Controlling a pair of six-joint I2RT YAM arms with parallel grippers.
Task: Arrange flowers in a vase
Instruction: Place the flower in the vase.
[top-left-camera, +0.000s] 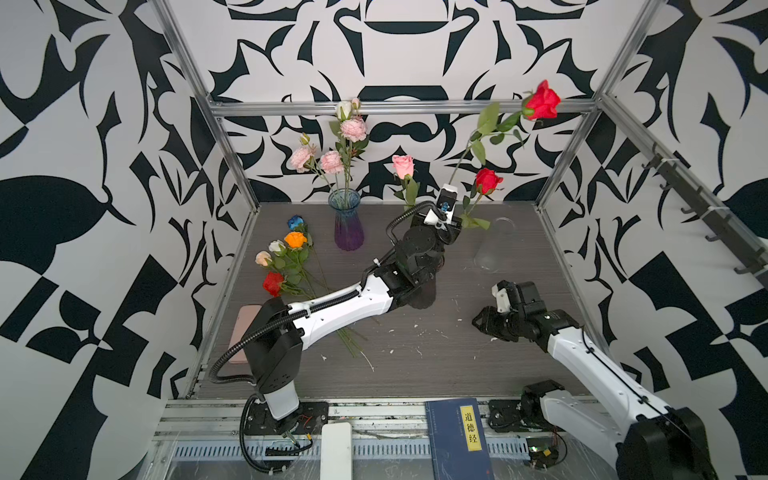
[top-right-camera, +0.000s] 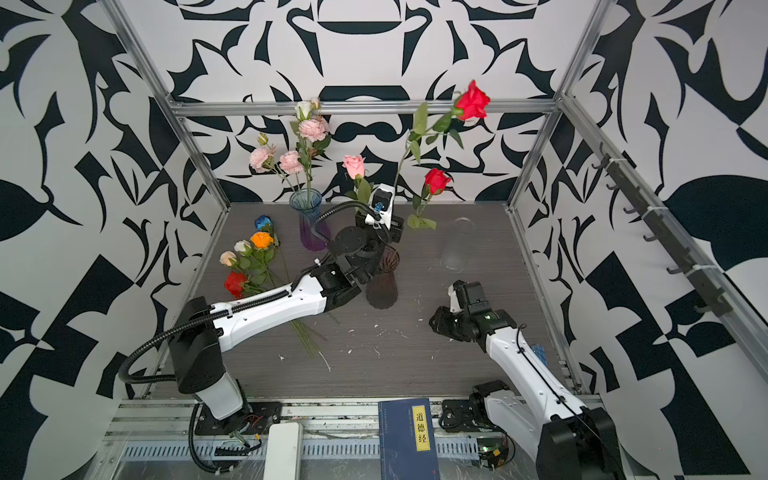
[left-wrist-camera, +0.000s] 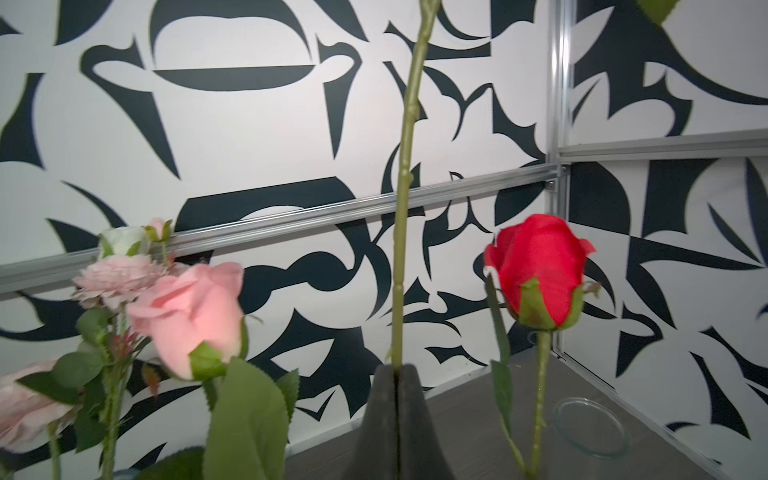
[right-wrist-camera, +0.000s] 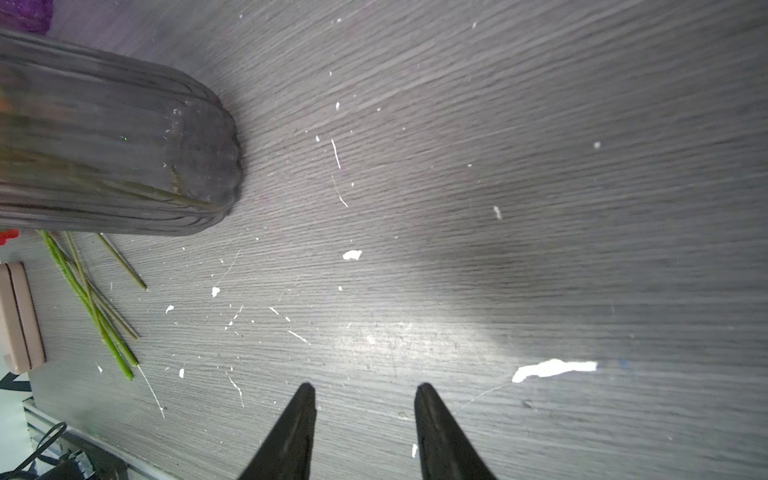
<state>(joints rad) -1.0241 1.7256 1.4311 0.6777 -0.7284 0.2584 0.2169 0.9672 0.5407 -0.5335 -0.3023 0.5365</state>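
Left gripper (left-wrist-camera: 400, 370) clamped on thin green stem of tall red artificial rose (top-left-camera: 541, 102), bloom high; right gripper (right-wrist-camera: 365, 387) partly spread, holding nothing, over grey wood-grain table (right-wrist-camera: 540, 187).

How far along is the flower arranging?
Partly done. Ruffled pink flowers stand in the blue-purple vase; a pink rose and a short red rose seem to stand in the dark vase. The left jaws grip a tall red rose. Five roses lie on the table; the clear vase holds nothing.

The table (right-wrist-camera: 540, 166) has a matt grey wood-grain surface. The blue-purple vase (top-left-camera: 348, 232) is glossy glass. The frame rail (top-left-camera: 270, 109) is smooth metal
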